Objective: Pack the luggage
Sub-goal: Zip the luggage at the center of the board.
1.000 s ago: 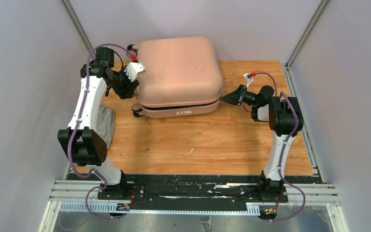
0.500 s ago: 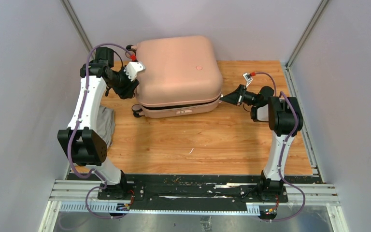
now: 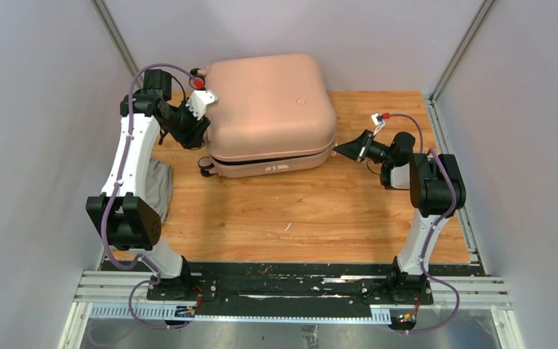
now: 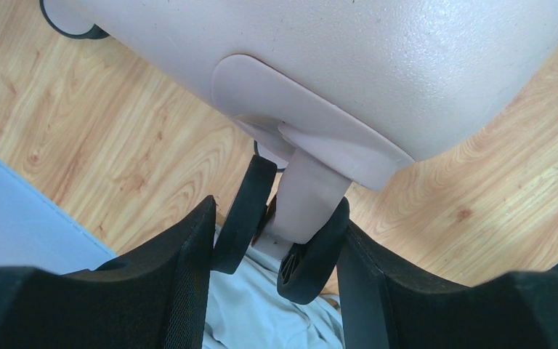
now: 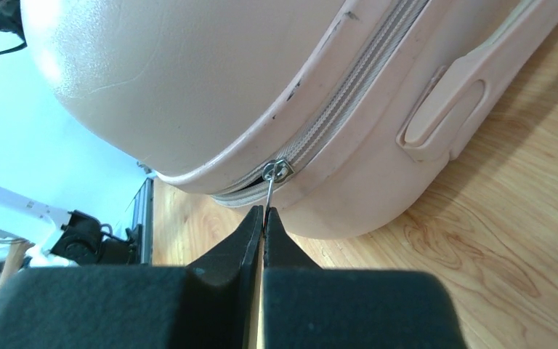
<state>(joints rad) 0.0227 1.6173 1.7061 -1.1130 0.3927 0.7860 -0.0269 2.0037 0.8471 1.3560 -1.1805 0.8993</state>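
The pale pink luggage (image 3: pixel 269 105) lies flat and closed at the back of the wooden table. My left gripper (image 3: pixel 197 137) is at its left end, and in the left wrist view both fingers press the black discs of a luggage wheel (image 4: pixel 301 240) that sits between the left gripper (image 4: pixel 280 218) tips. My right gripper (image 3: pixel 336 149) is at the luggage's right front corner. The right wrist view shows the right gripper (image 5: pixel 263 212) shut on the thin metal zipper pull (image 5: pixel 271 190), which hangs from the slider on the zipper (image 5: pixel 349 87).
A grey cloth bundle (image 3: pixel 158 185) lies on the table's left side under my left arm and shows below the wheel as grey cloth (image 4: pixel 254 305). The luggage's side handle (image 5: pixel 454 109) faces the front. Walls enclose the table on three sides.
My right gripper has shut on the zipper pull, and the right arm's body has shifted right and nearer. The left arm and luggage have barely moved.
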